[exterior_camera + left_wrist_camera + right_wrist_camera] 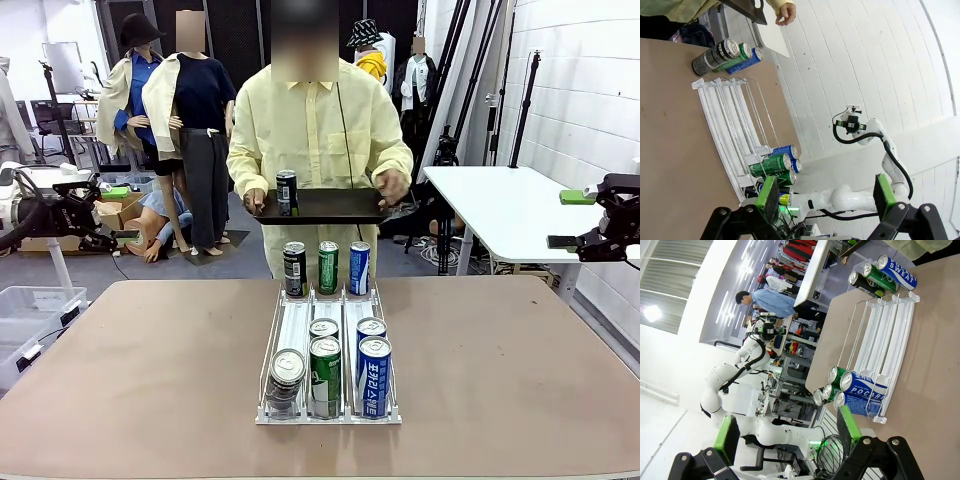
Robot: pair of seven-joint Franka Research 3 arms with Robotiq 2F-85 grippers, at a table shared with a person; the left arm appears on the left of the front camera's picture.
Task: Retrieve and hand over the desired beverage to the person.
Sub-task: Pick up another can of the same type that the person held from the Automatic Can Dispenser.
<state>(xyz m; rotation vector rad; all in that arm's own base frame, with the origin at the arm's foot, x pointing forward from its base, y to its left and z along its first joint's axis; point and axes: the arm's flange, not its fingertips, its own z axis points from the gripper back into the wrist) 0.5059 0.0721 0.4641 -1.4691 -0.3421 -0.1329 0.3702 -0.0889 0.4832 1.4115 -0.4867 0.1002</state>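
Can (pixel 287 192) upright on person's (pixel 320 120) tray (pixel 335 207), left end effector (pixel 827 181), right end effector (pixel 786 417) both spread

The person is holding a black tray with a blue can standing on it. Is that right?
Not quite. The can standing on the black tray that the person holds is black, not blue. The front view shows it.

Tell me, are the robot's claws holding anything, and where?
Nothing: the left gripper and right gripper are open and empty. The person holds a tray by one end.
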